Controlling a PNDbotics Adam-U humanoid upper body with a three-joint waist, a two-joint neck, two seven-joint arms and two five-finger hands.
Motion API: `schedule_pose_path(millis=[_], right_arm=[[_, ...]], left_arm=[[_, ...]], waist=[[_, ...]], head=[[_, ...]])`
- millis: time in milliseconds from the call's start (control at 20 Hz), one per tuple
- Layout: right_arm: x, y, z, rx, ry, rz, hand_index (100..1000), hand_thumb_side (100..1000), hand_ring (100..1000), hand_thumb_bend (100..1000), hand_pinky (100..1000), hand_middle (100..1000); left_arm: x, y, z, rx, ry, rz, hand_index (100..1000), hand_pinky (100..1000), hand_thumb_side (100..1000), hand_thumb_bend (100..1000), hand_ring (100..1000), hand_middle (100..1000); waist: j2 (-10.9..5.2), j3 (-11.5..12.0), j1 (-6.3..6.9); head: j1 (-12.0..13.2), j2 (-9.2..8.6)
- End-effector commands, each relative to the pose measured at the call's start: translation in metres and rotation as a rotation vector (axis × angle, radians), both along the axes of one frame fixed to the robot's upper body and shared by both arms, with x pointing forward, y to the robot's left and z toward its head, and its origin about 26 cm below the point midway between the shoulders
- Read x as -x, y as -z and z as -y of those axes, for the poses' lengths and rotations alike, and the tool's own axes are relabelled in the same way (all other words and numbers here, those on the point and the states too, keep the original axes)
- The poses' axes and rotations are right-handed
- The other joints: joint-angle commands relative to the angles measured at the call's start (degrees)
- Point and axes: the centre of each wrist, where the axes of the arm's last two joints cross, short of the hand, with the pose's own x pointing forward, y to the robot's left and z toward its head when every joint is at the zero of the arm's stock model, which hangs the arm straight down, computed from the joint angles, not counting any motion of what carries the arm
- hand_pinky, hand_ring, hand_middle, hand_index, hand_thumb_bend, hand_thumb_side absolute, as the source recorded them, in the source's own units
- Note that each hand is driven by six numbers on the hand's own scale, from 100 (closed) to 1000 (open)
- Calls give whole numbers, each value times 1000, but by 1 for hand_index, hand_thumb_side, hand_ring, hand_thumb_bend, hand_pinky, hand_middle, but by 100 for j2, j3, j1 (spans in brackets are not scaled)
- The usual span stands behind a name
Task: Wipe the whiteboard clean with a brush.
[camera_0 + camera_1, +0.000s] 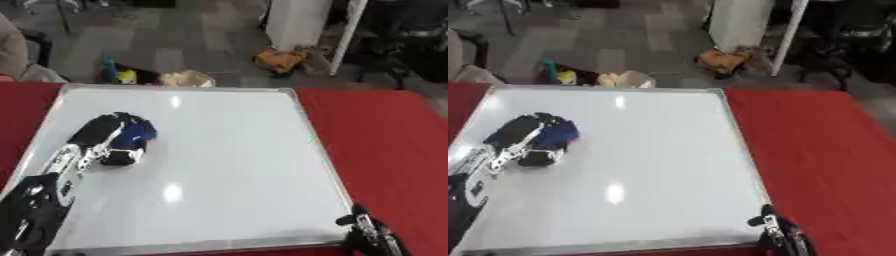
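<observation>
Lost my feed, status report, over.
Left hand shut on blue brush, on whiteboard left side. Right hand idle at lower right. Board shows no marks, nothing in the way.

I count one whiteboard, one blue brush, one red table — and two hands, my left and my right.

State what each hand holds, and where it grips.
Left hand is curled over a blue brush on the whiteboard, gripping from the side. Right hand holds nothing.
</observation>
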Motion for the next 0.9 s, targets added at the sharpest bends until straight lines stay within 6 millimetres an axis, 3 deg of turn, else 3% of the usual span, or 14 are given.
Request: schedule_pose_path(millis=[50,550,900], right_arm=[[0,-3,1,7,-5,13,543,828,248,100,346,100],[0,-3,0,6,-7,14,543,828,248,100,346,100],[0,-3,1,8,-7,13,543,827,248,100,346,100]], left_arm=[[0,6,0,-12,0,-15,875,481,390,154,643,674],[4,21,1,-38,10,-57,873,483,405,152,643,674],[5,22,-12,-46,-68,-26,866,484,366,181,641,668]], waist=[[-32,-9,9],[-26,-8,9],[-25,0,10]], head=[[-3,-71],[-20,-73],[-25,-81]])
